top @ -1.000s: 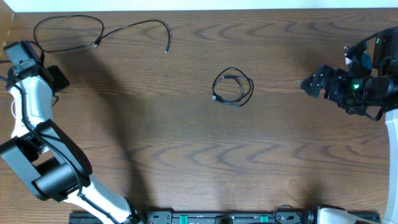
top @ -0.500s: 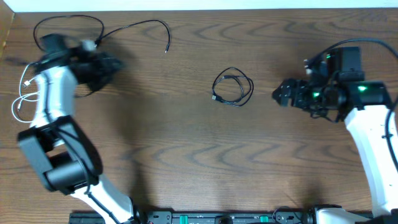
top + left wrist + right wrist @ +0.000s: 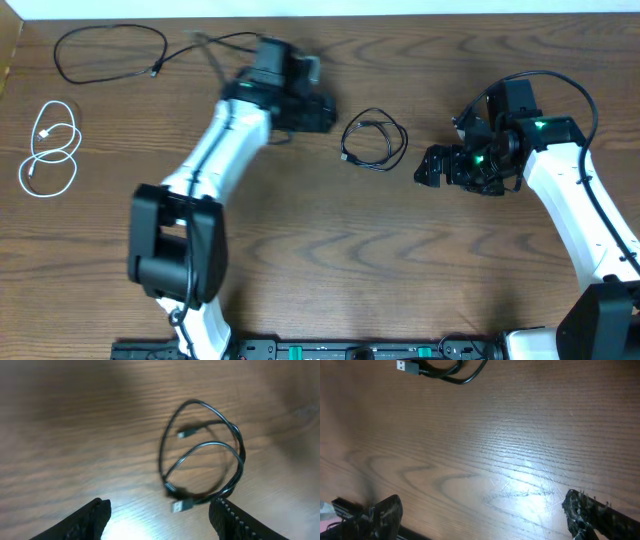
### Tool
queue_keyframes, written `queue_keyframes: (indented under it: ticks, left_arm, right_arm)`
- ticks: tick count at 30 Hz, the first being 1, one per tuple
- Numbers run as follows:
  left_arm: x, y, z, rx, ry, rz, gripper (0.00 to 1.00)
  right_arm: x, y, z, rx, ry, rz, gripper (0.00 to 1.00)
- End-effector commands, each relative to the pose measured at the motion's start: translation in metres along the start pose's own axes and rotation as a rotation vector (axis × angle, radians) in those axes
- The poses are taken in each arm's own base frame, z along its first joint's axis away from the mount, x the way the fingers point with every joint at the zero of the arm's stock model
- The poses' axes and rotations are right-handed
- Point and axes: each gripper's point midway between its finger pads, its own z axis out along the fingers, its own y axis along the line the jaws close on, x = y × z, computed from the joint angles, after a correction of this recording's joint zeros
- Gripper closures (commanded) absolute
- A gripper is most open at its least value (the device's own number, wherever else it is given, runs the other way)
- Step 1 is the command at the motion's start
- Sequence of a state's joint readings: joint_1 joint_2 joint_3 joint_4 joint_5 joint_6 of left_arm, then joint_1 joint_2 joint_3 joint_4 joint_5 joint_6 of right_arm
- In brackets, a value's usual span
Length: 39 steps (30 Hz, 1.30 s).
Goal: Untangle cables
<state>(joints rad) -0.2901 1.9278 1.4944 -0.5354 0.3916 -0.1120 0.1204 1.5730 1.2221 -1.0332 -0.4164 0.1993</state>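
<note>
Both arms have swung in to flank the coiled black cable point(image 3: 375, 141) mid-desk point(image 3: 300, 250), left hand point(image 3: 322, 112) part open and right hand point(image 3: 428, 168) wide, both empty. Only overhead shows the white cable point(image 3: 48, 150) and loose black cable point(image 3: 110, 45) lying far left.

I see left arm point(image 3: 232, 135) motion-blurred overhead, hiding far end of long black cable point(image 3: 58, 52), and coiled black cable point(image 3: 450, 379) cut off at right wrist cam's top edge.
</note>
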Motion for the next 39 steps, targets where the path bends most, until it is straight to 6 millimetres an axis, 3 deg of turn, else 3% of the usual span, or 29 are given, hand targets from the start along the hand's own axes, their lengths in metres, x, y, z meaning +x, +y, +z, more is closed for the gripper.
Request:
queue_keyframes:
  ticks: [1,4,7,10,16,19,22,31,36,39]
  left_arm:
    - [-0.005,-0.007,0.005,-0.147,-0.048,0.127,0.31]
    - [-0.004,-0.017,0.019,-0.133,-0.049,0.169,0.31]
    - [-0.001,-0.013,0.038,-0.131,-0.036,0.171,0.31]
    - [0.008,-0.008,0.061,-0.124,-0.003,0.168,0.31]
    - [0.021,-0.021,0.090,-0.026,0.031,0.177,0.32]
    - [0.024,-0.025,0.095,-0.017,0.040,0.184,0.33]
    - [0.028,-0.029,0.096,-0.014,0.049,0.192,0.40]
    - [0.030,-0.032,0.098,0.002,0.055,0.244,0.40]
    - [0.039,-0.024,0.113,-0.003,0.084,0.235,0.41]
    - [0.036,-0.024,0.113,-0.002,0.071,0.236,0.55]
  right_arm:
    - [-0.002,0.006,-0.004,-0.019,-0.009,-0.030,0.01]
    - [0.002,0.015,-0.004,-0.070,0.013,-0.025,0.01]
    - [0.010,0.030,-0.006,-0.160,0.046,-0.017,0.01]
    - [0.012,0.030,-0.007,-0.163,0.053,-0.029,0.01]
    - [0.012,0.030,-0.007,-0.163,0.053,-0.031,0.01]
    - [0.012,0.030,-0.007,-0.164,0.053,-0.031,0.01]
    - [0.010,0.030,-0.007,-0.164,0.047,-0.035,0.01]
    - [0.009,0.031,-0.007,-0.165,0.041,-0.038,0.01]
    - [0.009,0.031,-0.007,-0.165,0.042,-0.037,0.01]
    - [0.009,0.031,-0.007,-0.165,0.042,-0.037,0.01]
